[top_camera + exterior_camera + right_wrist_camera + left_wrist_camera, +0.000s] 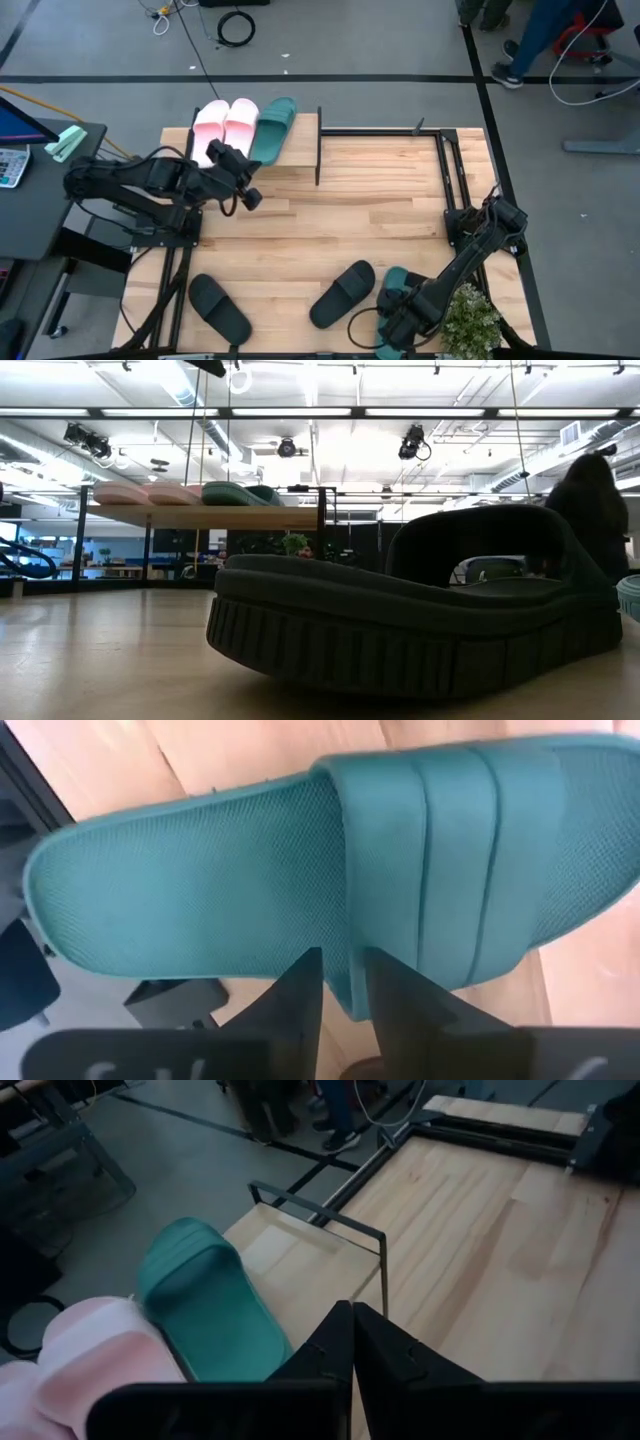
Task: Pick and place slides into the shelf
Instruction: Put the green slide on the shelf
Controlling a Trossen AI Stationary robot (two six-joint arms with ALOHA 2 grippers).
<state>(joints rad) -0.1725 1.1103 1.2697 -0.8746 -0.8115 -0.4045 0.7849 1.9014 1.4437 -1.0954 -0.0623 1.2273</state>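
The shelf (300, 140) stands at the table's far left, with two pale pink slides (225, 125) and a teal slide (272, 128) lying soles down on its plank top. My left gripper (250, 198) hangs shut and empty just in front of the shelf, its fingers (352, 1320) aimed past the shelf's teal slide (205, 1305). A second teal slide (398, 281) lies on the table near the front right. My right gripper (343, 970) points down over it and is closing on its strap. Two black slides (220, 308) (343, 293) lie along the near edge. My right gripper comes from above, pointing down, at the teal slide's wide strap (450, 850). It straddles the strap's heel-side edge (345, 935): one finger (300, 990) stands over the footbed, the other (395, 995) over the strap's top. The slide lies flat on the table.
A small green plant (470, 315) stands at the near right corner, close to my right arm. Black metal frames (445, 170) rim the table's far and right sides. The nearer black slide (400, 600) fills the low view. Bare tabletop (360, 215) spans the middle.
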